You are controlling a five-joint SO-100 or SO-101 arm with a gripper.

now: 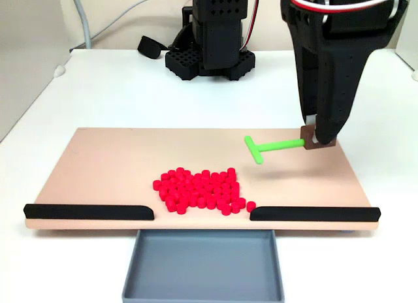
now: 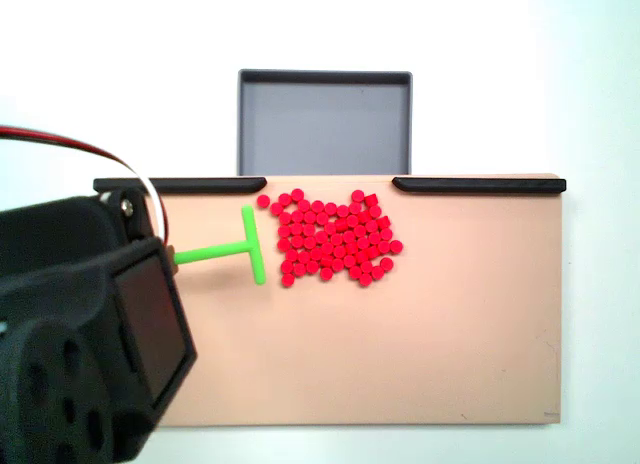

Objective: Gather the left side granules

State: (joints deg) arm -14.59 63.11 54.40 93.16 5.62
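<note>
On the board (image 1: 98,166), close to the gap between the two black rails (image 1: 88,212), you see the granules (image 1: 201,191) lying in one flat patch, one layer deep, most of them touching each other. The grey tray (image 1: 204,267) stands just below that gap in the fixed view from the front, and it looks bare inside.

Your hand (image 1: 318,140) is closed on a small brown block (image 1: 312,143) at the end of the green stick (image 1: 277,145). The stick reaches out flat over the board and ends in a cross bar (image 1: 255,150). In the fixed view from above, this bar (image 2: 254,246) is just beside the patch (image 2: 332,238) on its left, almost touching the nearest pieces.

I judge the granules to be very light, hard and smooth. They will slide easily on the board, and some may roll or jump away if you push fast. They are too small for you to pinch one by one, so do not take hold of them at all; keep your hold on the block and let the bar do the work. The stick looks stiff, but thin, so it may bend a little under a heavy push. Keep the bar low against the board, otherwise the pieces can slip under it. One loose granule (image 1: 251,206) near the right rail may easily be missed.
</note>
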